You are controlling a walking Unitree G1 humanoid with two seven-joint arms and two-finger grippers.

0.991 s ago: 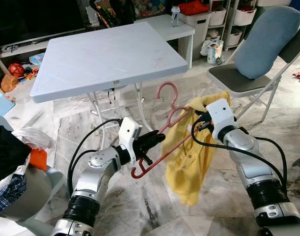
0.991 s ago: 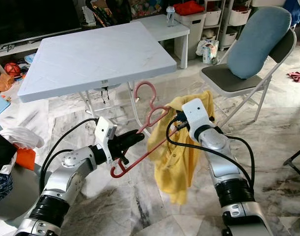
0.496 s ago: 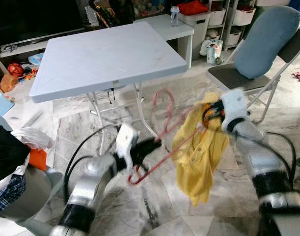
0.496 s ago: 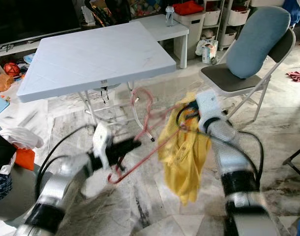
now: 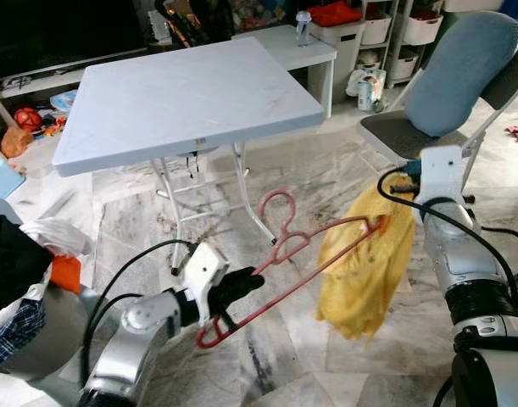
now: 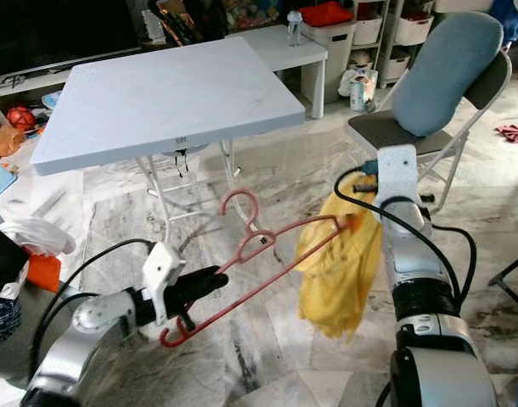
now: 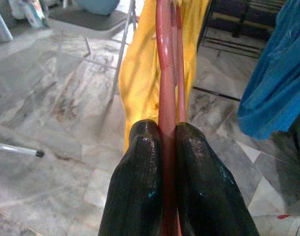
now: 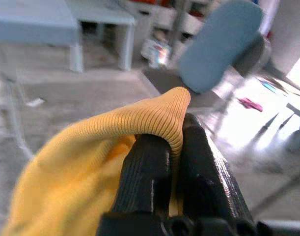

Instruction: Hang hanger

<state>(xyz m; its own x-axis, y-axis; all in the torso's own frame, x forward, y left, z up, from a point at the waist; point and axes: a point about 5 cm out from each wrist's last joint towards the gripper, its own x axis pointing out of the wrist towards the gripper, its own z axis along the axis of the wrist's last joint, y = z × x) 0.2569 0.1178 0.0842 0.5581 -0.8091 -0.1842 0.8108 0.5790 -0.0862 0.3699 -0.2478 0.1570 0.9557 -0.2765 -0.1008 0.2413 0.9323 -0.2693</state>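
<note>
Left hand (image 7: 162, 147) clamped on the upper shoulder arm of the red hanger (image 5: 284, 264), held tilted above the marble floor (image 5: 275, 356). Right hand (image 8: 164, 147) pinching the yellow shirt (image 5: 364, 271), draped at the hanger's far end.

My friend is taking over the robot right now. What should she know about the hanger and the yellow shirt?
Left gripper: shut on the red hanger's upper shoulder arm, held in the air above the floor.
Right gripper: shut on the ribbed edge of the yellow shirt.
The far tip of the hanger reaches into the shirt, and the rest of the cloth hangs loose below.
Done: shirt pulled most of the way off the hanger.
Left: get the shirt fully off the hanger, then hang the empty hanger up.
</note>
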